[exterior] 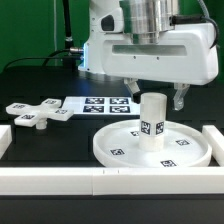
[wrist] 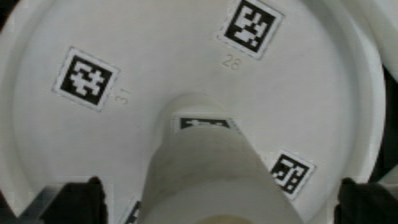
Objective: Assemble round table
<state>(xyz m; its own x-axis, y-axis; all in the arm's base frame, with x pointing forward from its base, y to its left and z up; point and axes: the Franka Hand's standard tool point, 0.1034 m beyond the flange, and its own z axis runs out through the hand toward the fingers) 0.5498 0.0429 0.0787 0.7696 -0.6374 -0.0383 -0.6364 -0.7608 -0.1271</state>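
The large round rimmed disc (exterior: 112,150) lies flat on the black table. The short cylinder leg (exterior: 152,122) stands upright at its middle, tag facing the camera. My gripper (exterior: 155,100) hangs straight above the leg, open, one finger on each side of the leg's top with a gap on both sides. In the wrist view the leg (wrist: 214,165) rises from the disc (wrist: 160,60) between my dark fingertips (wrist: 80,203), which do not touch it. The cross-shaped piece (exterior: 40,113) lies loose at the exterior view's left.
The marker board (exterior: 100,104) lies behind the disc. Long white border blocks run along the front (exterior: 100,182), at the exterior view's right (exterior: 214,140) and at its left edge (exterior: 3,136). A black cable hangs at the back.
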